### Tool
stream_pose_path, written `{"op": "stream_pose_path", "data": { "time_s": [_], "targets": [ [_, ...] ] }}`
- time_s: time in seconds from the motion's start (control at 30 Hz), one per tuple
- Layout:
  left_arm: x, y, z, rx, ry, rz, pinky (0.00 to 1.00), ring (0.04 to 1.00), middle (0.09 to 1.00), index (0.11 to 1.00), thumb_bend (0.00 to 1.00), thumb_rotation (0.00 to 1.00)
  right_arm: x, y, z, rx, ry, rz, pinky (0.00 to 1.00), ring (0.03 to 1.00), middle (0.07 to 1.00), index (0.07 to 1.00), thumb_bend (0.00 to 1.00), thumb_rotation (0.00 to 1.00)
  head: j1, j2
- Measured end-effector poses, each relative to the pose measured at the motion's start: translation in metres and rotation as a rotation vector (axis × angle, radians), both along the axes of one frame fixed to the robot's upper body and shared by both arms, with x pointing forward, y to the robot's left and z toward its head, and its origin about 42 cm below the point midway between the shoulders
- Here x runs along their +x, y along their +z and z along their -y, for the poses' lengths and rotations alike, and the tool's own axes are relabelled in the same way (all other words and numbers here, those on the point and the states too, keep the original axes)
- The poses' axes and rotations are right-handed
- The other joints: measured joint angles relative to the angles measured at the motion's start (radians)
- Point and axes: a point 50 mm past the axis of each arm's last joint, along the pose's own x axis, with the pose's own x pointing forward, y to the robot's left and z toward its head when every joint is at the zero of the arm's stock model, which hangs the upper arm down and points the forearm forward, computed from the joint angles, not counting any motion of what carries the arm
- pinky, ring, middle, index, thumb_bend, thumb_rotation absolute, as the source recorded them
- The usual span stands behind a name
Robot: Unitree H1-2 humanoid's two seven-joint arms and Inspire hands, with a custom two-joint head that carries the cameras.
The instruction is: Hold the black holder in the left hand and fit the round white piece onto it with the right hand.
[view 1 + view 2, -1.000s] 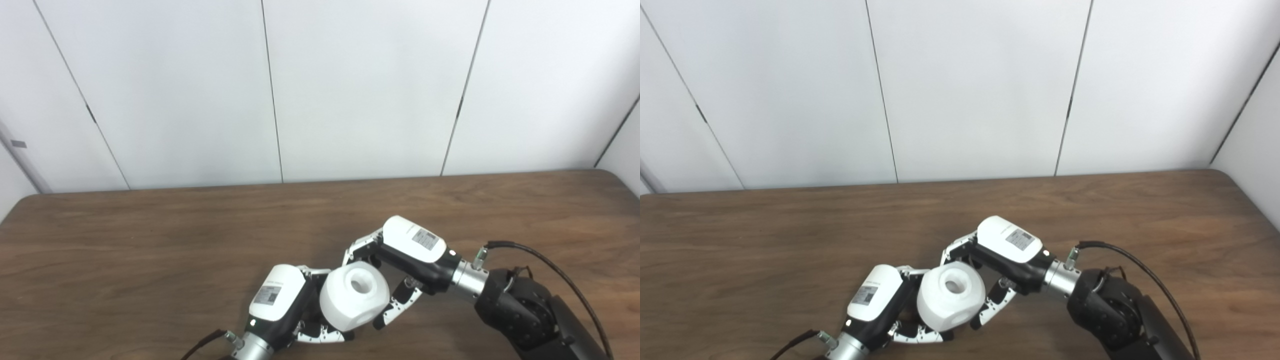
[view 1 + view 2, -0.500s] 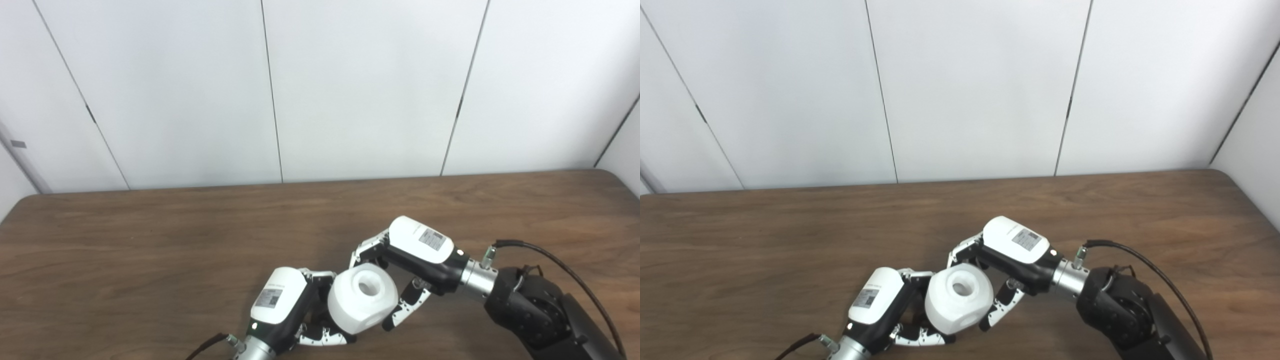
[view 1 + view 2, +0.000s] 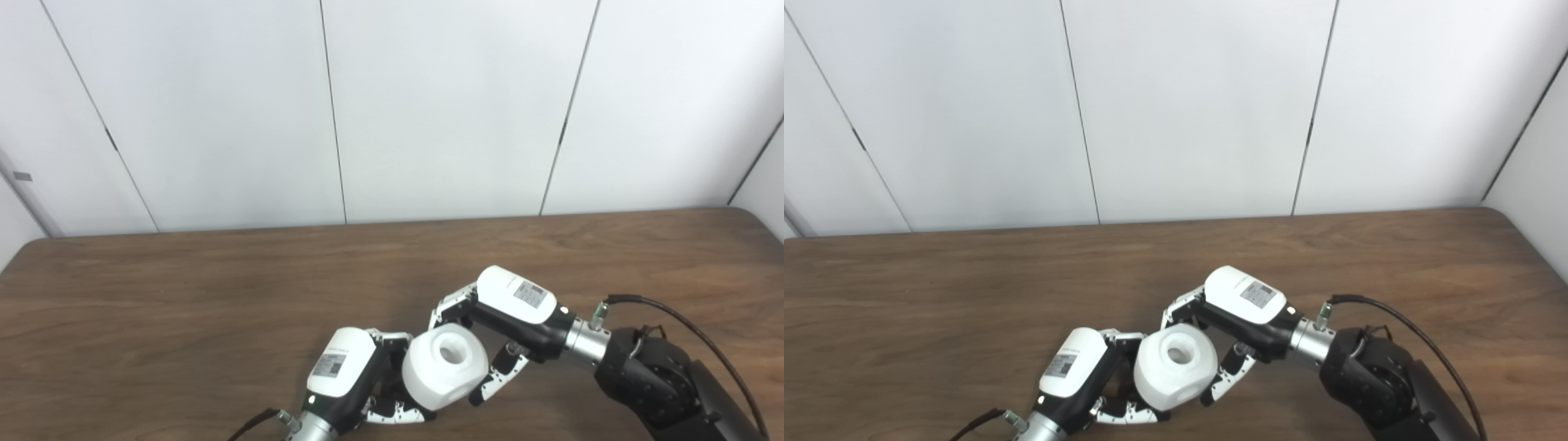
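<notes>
Both hands met at the white piece (image 3: 444,365): right hand (image 3: 499,324) grasped it, left hand (image 3: 355,380) clenched beneath (holder hidden).

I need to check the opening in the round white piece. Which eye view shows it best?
The left eye view, slightly: the round white piece and its top hole appear a bit larger there, between the left hand and right hand. The right eye view shows nearly the same.
</notes>
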Motion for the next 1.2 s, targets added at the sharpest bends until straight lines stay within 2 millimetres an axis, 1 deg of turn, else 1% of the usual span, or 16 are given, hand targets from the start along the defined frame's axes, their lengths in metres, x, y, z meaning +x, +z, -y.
{"op": "stream_pose_path", "data": {
  "time_s": [0.27, 0.6, 0.7, 0.93, 1.2],
  "targets": [
    [0.000, 0.000, 0.000, -0.001, 0.001, 0.000, 0.64, 0.491, 0.463, 0.507, 0.52, 0.00, -0.001, -0.002, -0.001, 0.000, -0.010, 0.009, 0.41, 0.518, 0.573, 0.491, 0.51, 0.14, 0.012, -0.006],
    [0.000, 0.000, 0.001, 0.000, 0.003, 0.002, 0.64, 0.492, 0.465, 0.505, 0.52, 0.00, -0.001, -0.006, -0.011, 0.008, -0.011, 0.009, 0.42, 0.507, 0.556, 0.490, 0.51, 0.14, 0.028, -0.011],
    [0.000, 0.000, 0.001, 0.001, 0.005, 0.002, 0.63, 0.491, 0.464, 0.505, 0.52, 0.00, 0.000, -0.011, -0.013, 0.014, -0.018, -0.004, 0.41, 0.503, 0.553, 0.490, 0.51, 0.14, 0.028, -0.011],
    [-0.001, 0.000, 0.002, 0.004, 0.007, 0.005, 0.63, 0.485, 0.462, 0.507, 0.52, 0.00, 0.000, -0.012, -0.014, 0.017, -0.021, -0.006, 0.41, 0.497, 0.550, 0.491, 0.51, 0.14, 0.031, -0.003],
    [-0.001, 0.000, 0.003, 0.005, 0.013, 0.003, 0.63, 0.487, 0.461, 0.509, 0.52, 0.00, -0.001, -0.012, -0.014, 0.013, -0.020, -0.008, 0.45, 0.539, 0.582, 0.492, 0.51, 0.14, 0.029, 0.002]
  ]
}}
